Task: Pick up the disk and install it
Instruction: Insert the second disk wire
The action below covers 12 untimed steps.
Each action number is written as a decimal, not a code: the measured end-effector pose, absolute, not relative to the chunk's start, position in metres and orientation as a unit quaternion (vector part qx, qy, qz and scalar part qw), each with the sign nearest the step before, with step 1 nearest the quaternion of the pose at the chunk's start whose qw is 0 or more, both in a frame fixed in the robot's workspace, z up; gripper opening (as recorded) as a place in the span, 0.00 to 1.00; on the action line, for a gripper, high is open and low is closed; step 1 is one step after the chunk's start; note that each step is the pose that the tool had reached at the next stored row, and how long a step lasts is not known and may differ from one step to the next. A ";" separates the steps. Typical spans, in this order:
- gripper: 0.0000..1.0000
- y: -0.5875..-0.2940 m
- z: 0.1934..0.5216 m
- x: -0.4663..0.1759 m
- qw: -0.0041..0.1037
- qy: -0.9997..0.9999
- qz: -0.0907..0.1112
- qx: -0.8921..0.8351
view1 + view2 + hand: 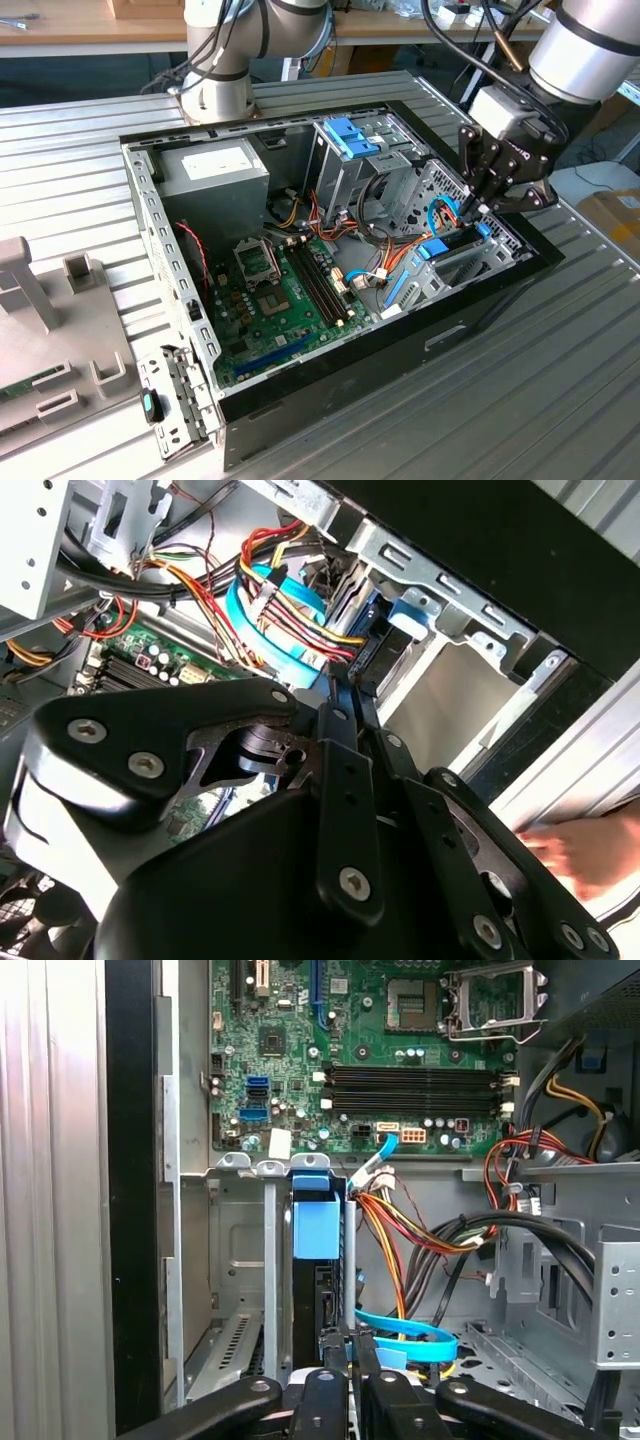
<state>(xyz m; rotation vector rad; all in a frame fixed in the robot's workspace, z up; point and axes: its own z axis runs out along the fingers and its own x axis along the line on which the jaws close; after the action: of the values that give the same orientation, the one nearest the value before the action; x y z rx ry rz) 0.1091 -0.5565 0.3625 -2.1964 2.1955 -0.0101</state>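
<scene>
The arm is reaching down into the open computer case (150,210), which is lying on its side on the ribbed metal table (560,380). In the exterior view the gripper (478,205) is hanging over the drive cage (470,262) at the case's right end, with its black fingers (483,190) drawn together into a narrow point.

In both wrist views the fingers are pressing close against each other (no gap is showing between the tips), and they are meeting at the upper edge of a dark, thin part standing on edge in the cage. Whether the tips are actually pinching that part or only touching it cannot be told from these views.

The disk (316,1290) is sitting upright in a slot of the drive cage, in the first wrist view directly beyond the gripper (348,1345), with its bright blue carrier tab (316,1228) showing at the slot's far end. In the exterior view the disk (450,243) is appearing as a dark slab with blue ends, just below the fingertips.

A light blue flat cable (410,1332) is curving beside the fingers, near a bundle of red, yellow and orange wires (395,1230). The green motherboard (290,295) is occupying the case floor to the left of the cage, and a second blue carrier (352,138) is sitting in the far bay.
</scene>
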 end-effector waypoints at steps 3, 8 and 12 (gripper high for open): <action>0.17 -0.556 0.369 0.106 0.018 0.707 -0.003 -0.707; 0.17 -0.564 0.367 0.106 0.018 0.707 -0.003 -0.707; 0.17 -0.565 0.366 0.107 0.044 0.706 0.023 -0.707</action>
<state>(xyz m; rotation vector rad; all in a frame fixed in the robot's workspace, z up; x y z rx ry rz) 0.1066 -0.5645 0.3656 -2.1602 2.1582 0.0696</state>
